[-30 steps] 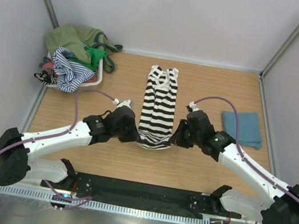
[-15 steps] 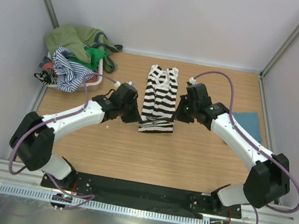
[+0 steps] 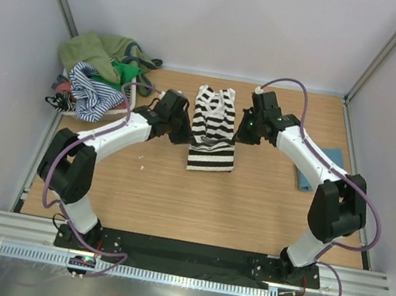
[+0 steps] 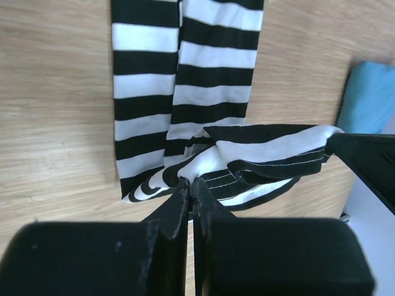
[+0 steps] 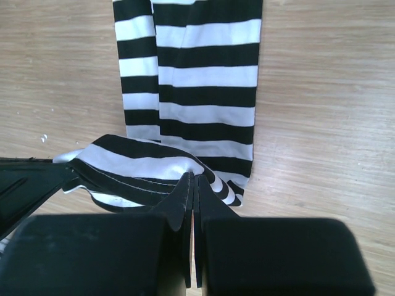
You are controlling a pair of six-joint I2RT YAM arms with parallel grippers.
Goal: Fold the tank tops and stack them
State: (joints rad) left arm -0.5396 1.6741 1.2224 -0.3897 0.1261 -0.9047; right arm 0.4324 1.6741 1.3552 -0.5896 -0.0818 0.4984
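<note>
The black-and-white striped tank top (image 3: 216,113) lies in the middle of the wooden table, its neck end toward the back wall. My left gripper (image 3: 184,132) is shut on its left hem corner, and my right gripper (image 3: 242,131) is shut on the right hem corner. The lifted hem hangs doubled over the body of the striped top (image 4: 185,74), stretched between the left gripper (image 4: 190,182) and the right gripper (image 5: 194,176). The teal-blue tank top (image 3: 305,177) lies folded at the right, partly hidden by my right arm. It also shows at the edge of the left wrist view as the teal top (image 4: 370,98).
A heap of olive, green and thin-striped tops (image 3: 100,73) fills a white basket (image 3: 131,98) at the back left corner. Grey walls close in the table on three sides. The black base rail (image 3: 187,253) runs along the near edge.
Both grippers have travelled toward the back wall, carrying the striped hem up over the top's body. The visible length of the top has shortened.
</note>
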